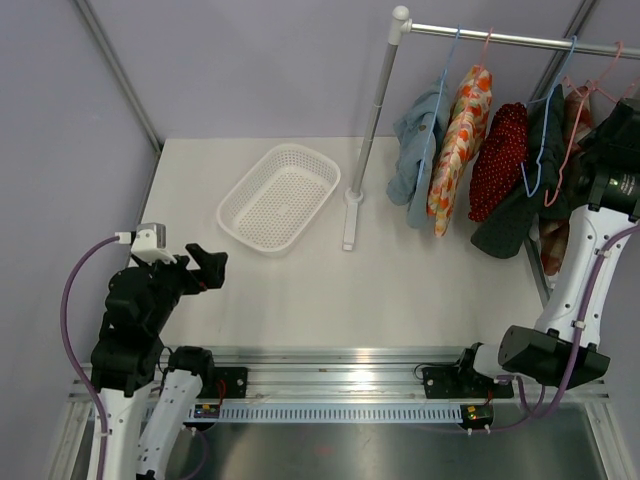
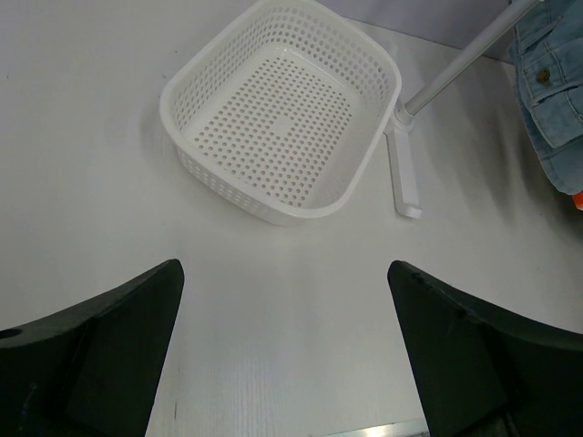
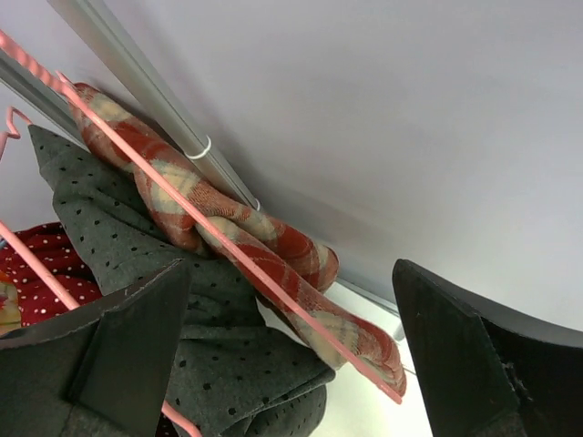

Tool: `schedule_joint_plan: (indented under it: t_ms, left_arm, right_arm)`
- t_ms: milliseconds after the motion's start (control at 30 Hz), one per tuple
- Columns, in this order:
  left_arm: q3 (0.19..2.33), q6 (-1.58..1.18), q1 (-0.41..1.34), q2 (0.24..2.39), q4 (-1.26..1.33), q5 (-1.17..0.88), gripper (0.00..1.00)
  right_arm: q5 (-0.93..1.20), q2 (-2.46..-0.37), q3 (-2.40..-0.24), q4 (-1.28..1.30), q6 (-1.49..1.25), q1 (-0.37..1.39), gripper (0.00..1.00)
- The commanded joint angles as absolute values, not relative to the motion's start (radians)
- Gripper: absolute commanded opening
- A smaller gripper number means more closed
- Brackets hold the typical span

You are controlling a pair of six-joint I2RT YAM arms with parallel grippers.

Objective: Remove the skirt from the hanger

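Right tool: its jaws are standing wide apart, released and gripping nothing. It is sitting raised at the far right end of the clothes rail, pointing at the hanging garments.

Skirt: red plaid fabric, which is hanging folded over the sloping bar of a pink hanger. In the right wrist view it is lying beyond the spread fingers and in line with the gap between them. Whether either finger is touching the cloth cannot be told. A grey dotted garment is hanging just beside the skirt and pressing against it, with a red dotted garment showing further along.

Left tool: also released, jaws apart and holding nothing. It is hovering over the near left part of the counter, well apart from the rail.

Other items: a white perforated basket is sitting on the counter beyond the left tool, near the foot of the rack's upright pole. A denim garment and an orange floral garment are hanging on the rail's left stretch.
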State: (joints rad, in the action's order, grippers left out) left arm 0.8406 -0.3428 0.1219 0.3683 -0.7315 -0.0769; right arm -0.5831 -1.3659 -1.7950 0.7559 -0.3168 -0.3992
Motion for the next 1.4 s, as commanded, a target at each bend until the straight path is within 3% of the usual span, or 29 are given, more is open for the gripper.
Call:
schedule_joint_plan:
  t_ms: [0,300,600,733,867,900,1067,1367]
  left_arm:
    - [0.838,-0.327,0.150,0.362,-0.693,-0.031,0.99]
    - [0.831,-0.333,0.233,0.345,-0.699,0.032,0.99]
    - [0.838,-0.344,0.265,0.365,-0.716,0.060,0.99]
    - [0.839,-0.347,0.265,0.357,-0.719,0.061,0.99]
    - [0.841,-0.348,0.265,0.362,-0.719,0.061,0.99]
    - [0.841,-0.348,0.265,0.364,-0.721,0.061,0.99]
    - [0.841,-0.350,0.265,0.367,-0.721,0.063,0.99]
    - [0.842,-0.353,0.264,0.383,-0.727,0.078,0.99]
  right_arm:
    - [-0.595,-1.313,-1.778,0.706,-0.362,-0.402,0.99]
    - [-0.545,-1.341,-1.741,0.677,-0.344,-0.410,0.99]
    - [-0.497,-1.553,-1.788,0.644,-0.305,-0.411,0.95]
    - [-0.476,-1.624,-1.903,0.673,-0.296,-0.413,0.74]
    - [-0.445,-1.631,-1.930,0.683,-0.293,-0.413,0.18]
    - [-0.440,-1.617,-1.927,0.680,-0.293,-0.413,0.11]
    - [-0.411,-1.556,-1.927,0.683,-0.330,-0.411,0.00]
    - [-0.367,-1.471,-2.057,0.706,-0.333,-0.397,0.00]
